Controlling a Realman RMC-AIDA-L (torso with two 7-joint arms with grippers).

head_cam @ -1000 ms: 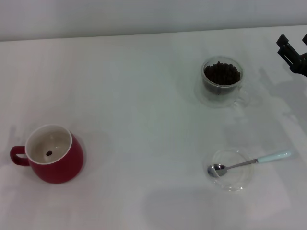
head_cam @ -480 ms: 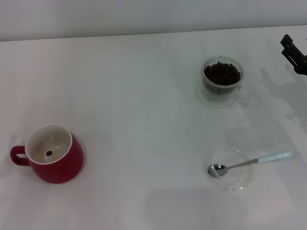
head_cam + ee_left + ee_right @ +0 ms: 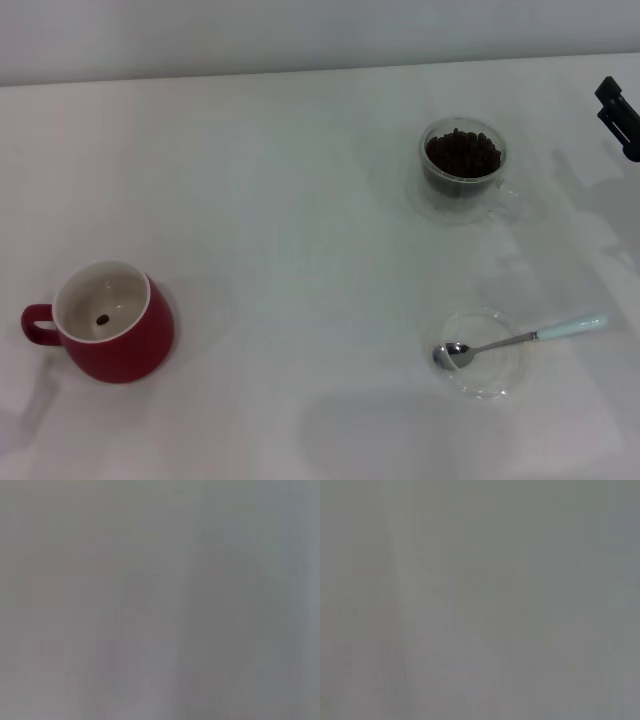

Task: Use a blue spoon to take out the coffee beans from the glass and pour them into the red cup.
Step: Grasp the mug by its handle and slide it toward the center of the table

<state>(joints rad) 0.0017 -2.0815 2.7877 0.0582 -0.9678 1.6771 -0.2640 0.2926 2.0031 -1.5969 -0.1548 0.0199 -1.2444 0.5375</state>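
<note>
hanging at table's right edge, right end effector [image 3: 622, 118]; state unclear; blue spoon [image 3: 520, 340] untouched.

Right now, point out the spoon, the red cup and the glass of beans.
blue spoon [image 3: 570, 325]: head view, on its pale blue handle.
red cup [image 3: 125, 350]: head view, on its red outer wall.
glass [image 3: 497, 205]: head view, on its clear wall by the handle.
</note>
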